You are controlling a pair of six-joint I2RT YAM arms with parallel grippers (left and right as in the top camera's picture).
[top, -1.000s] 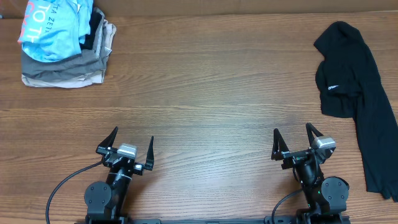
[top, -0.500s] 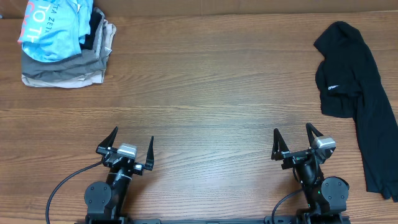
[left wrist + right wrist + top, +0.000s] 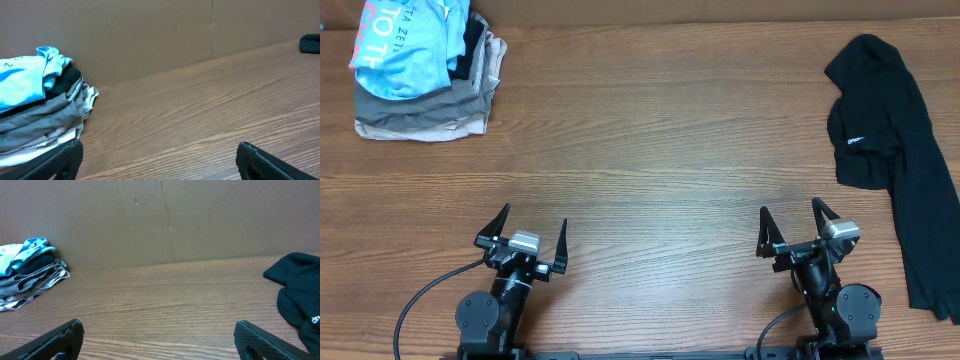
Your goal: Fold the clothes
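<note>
My right end effector (image 3: pixel 790 215) stands wide and empty at the near edge; my left end effector (image 3: pixel 533 223) likewise. The shirt (image 3: pixel 878 105) lies crumpled on the right side of the desk (image 3: pixel 650 150), well apart. I judge it best to pinch one hem, drag it centreward, and flatten before folding.

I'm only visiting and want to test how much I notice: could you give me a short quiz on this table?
1. True or false: the black shirt lies crumpled, not yet folded.
2. What sits on top of the folded pile? A) a light blue shirt B) a red towel C) a white sock
3. Fill in: the left gripper and the right gripper are both ___ and hold nothing.
Key: 1 true; 2 A; 3 open.
</note>
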